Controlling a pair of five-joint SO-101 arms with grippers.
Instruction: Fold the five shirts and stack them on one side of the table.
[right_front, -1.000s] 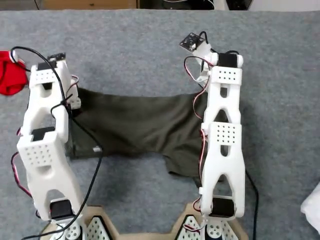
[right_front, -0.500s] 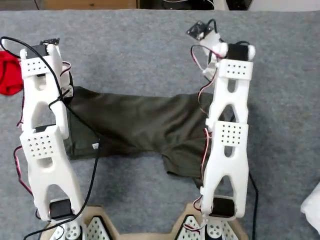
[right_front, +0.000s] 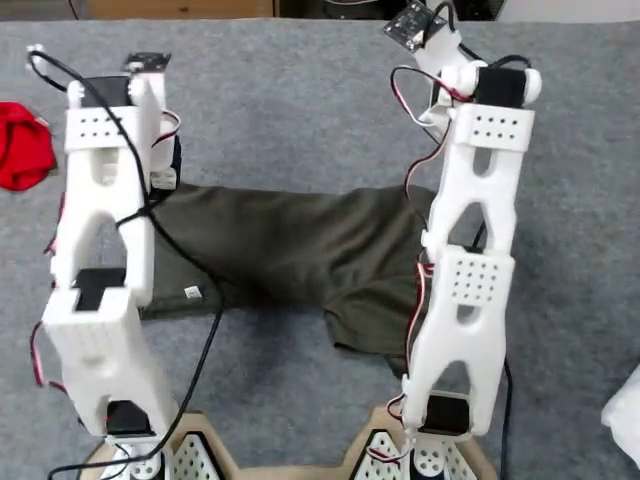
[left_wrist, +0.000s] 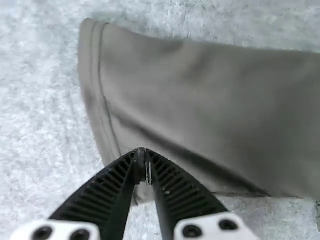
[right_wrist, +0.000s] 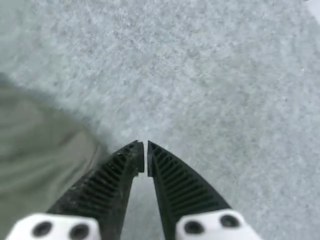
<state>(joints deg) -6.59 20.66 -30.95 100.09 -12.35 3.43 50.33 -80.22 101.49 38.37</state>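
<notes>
Two white robot arms stand side by side on a grey counter (right_front: 280, 90), with a dark olive shirt (right_front: 290, 245) lying folded between them. Compared with a second ago, both arms now stretch farther from their bases, their wrists past the shirt's far edge. The shirt itself has barely shifted, and is already folded in half lengthwise.

The overhead view shows only part of the shirt's outline. It also shows a red cloth (right_front: 22, 145) near the left arm (right_front: 105, 190) and something white (right_front: 625, 410) at the counter's right edge.

The left gripper (left_wrist: 141, 160) appears close up in its wrist view. Its jaws are pressed together just over the shirt's hem (left_wrist: 100, 100), though it is hard to say if they catch any fabric. The right gripper (right_wrist: 145, 150) has its jaws almost touching and holding nothing, over bare counter just beside the shirt's edge (right_wrist: 35, 145).
</notes>
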